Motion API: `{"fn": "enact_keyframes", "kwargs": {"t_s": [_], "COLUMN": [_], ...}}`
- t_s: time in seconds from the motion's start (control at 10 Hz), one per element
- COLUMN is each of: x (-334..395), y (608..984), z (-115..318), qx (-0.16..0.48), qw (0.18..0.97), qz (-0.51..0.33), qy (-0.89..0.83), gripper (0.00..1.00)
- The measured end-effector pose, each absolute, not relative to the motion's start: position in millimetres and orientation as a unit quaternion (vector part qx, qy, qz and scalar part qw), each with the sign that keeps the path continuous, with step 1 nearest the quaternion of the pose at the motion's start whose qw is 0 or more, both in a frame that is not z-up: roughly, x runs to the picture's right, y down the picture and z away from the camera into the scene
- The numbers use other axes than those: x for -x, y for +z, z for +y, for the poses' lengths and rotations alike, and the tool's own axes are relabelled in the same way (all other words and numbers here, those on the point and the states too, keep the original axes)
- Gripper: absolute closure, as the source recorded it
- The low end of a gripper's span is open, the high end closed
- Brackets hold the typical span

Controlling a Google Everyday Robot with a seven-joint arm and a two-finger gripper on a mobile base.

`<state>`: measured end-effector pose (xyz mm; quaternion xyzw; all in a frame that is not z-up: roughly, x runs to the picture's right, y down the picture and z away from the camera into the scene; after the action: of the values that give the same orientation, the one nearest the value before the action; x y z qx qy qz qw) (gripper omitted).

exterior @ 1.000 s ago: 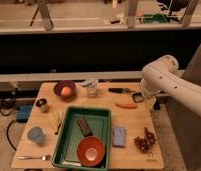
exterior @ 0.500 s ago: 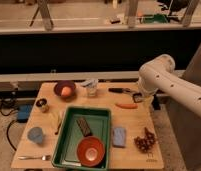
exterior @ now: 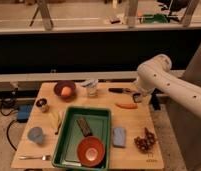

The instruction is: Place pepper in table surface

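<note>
Leftward my arm (exterior: 166, 85) had drifted; the pepper (exterior: 126, 105) lay crosswise on the bench (exterior: 136, 122), just below-left of my pincer (exterior: 137, 97), whose opening I couldn't tell.

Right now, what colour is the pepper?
The pepper is orange-red, camera view; gripper near its right end.

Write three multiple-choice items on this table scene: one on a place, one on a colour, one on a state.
1. The pepper is:
A) inside the tray
B) on the table surface, outside the tray
C) in the dark bowl

2. The tray's colour is:
A) green
B) white
C) black

3. The pepper is:
A) lying flat
B) standing on end
C) hanging in the air from the gripper

Answers:
1 B, it rests on pale wood off the tray's far right corner.
2 A, its walls and floor are green.
3 A, it lies lengthwise on the wood, with the gripper just behind it near the table's right edge.
</note>
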<state>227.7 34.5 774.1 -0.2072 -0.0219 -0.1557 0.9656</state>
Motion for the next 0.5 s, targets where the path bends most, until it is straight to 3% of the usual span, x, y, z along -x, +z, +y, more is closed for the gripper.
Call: {"fn": "enact_keyframes", "kwargs": {"t_s": [0.5], "x": [-224], "y": [789], "z": [33], "qx": [0.211], "qw": [0.962], "qz": [-0.031], "qy": [-0.170], "gripper": [0.20]}}
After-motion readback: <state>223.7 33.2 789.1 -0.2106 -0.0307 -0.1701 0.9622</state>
